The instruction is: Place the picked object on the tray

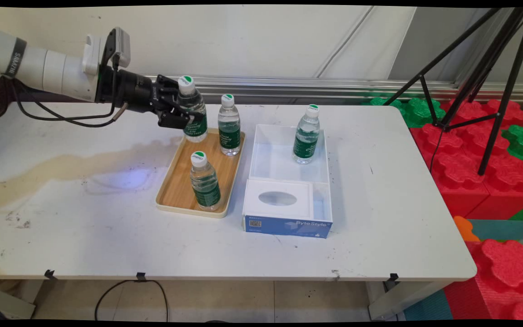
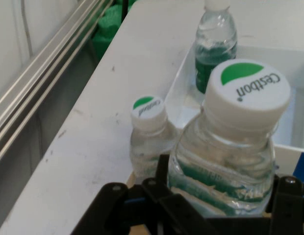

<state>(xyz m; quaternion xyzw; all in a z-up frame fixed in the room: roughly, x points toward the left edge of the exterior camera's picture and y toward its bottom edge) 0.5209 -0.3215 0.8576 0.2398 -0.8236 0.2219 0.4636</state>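
gripper (image 1: 180, 110) clamps bottle (image 1: 193, 110) | clear, green label, white Cestbon cap | above tray (image 1: 174, 184) far end

In the hand view, the claw (image 2: 218, 208) is cut off by the bottom edge, its fingertips hidden behind the held water bottle (image 2: 225, 161), whose base is also cropped. The far bottle's (image 2: 215, 46) cap runs off the top edge. In the main view, the bottles' label print is too small to read.

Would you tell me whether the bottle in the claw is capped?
Capped: the held bottle wears its white cap.
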